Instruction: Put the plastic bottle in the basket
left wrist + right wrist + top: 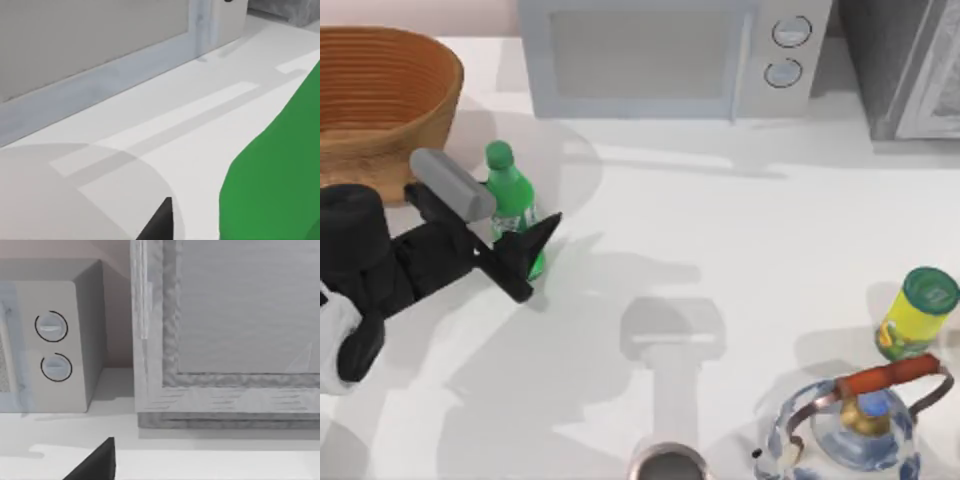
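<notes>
The plastic bottle [508, 192], bright green with a green cap and a white-and-green label, stands upright at the table's left, just right of the basket. My left gripper [538, 256] reaches in from the left, its two black fingers on either side of the bottle's lower half, not yet shut on it. In the left wrist view the bottle's green body [275, 175] looms close beside one dark fingertip [160, 222]. The basket [380, 90], wide, tan and ribbed, sits at the back left corner. My right arm is parked; its wrist view holds one dark fingertip [97, 462] set well off to the side.
A white microwave [660, 50] lines the back, with a grey cabinet [910, 60] to its right. A yellow canister with a green lid [917, 312] and a white-and-blue kettle with a red handle [860, 420] stand front right. A metal ring [665, 465] sits at the front edge.
</notes>
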Robot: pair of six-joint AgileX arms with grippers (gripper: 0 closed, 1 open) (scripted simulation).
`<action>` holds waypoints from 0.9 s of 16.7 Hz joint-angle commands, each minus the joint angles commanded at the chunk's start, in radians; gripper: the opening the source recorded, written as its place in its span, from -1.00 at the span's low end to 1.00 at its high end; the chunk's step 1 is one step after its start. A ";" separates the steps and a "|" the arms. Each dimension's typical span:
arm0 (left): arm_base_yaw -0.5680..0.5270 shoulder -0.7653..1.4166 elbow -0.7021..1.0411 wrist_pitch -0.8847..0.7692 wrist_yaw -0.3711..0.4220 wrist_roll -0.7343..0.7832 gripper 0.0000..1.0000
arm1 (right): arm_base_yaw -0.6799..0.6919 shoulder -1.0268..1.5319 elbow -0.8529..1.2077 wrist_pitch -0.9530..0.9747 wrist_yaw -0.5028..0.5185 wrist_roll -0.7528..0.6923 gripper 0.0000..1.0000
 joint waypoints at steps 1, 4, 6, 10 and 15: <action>0.000 0.000 0.000 0.000 0.000 0.000 -0.21 | 0.000 0.000 0.000 0.000 0.000 0.000 1.00; 0.000 0.000 0.000 0.000 0.000 0.000 -0.66 | 0.000 0.000 0.000 0.000 0.000 0.000 1.00; 0.000 0.000 0.000 0.000 0.000 0.000 -0.96 | 0.000 0.000 0.000 0.000 0.000 0.000 1.00; 0.000 0.000 0.000 0.000 0.000 0.000 -1.00 | 0.000 0.000 0.000 0.000 0.000 0.000 1.00; 0.001 -0.001 -0.001 0.000 0.000 0.001 -1.00 | 0.000 0.000 0.000 0.000 0.000 0.000 1.00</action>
